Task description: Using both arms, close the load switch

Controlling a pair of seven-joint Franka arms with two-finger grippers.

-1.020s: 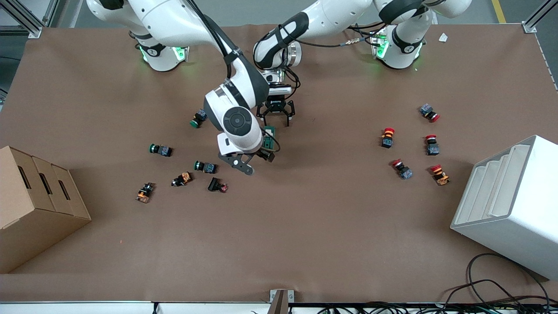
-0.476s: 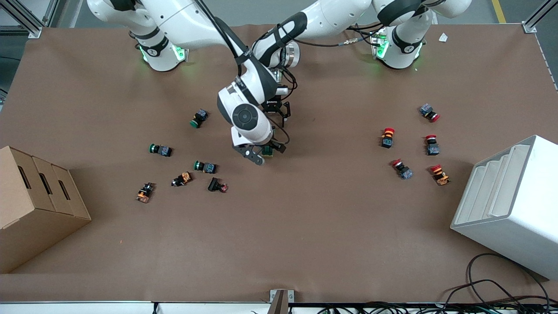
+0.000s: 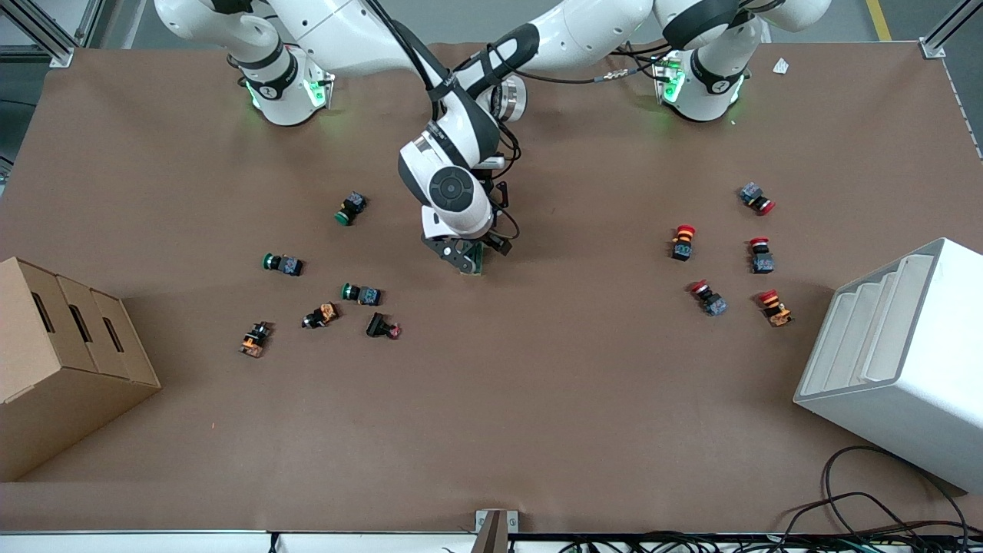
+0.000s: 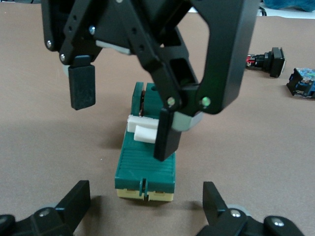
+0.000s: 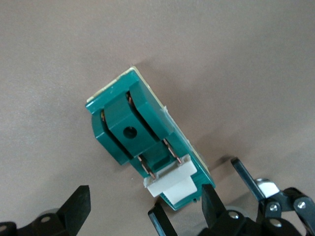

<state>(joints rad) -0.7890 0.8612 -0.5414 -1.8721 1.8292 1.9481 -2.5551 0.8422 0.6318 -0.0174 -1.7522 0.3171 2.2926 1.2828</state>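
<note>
Load switch (image 4: 146,158) was seen lying on the table mid-way between both arms' ends. Right gripper (image 4: 123,118) was spread wide over it, left gripper (image 4: 145,206) likewise wide beside it; nothing was gripped.

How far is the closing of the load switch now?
Done: both arms have reached the load switch on the table. In hand: the right gripper, open, straddles its white lever; the left gripper waits open beside it. Left: pressing the lever shut.
</note>
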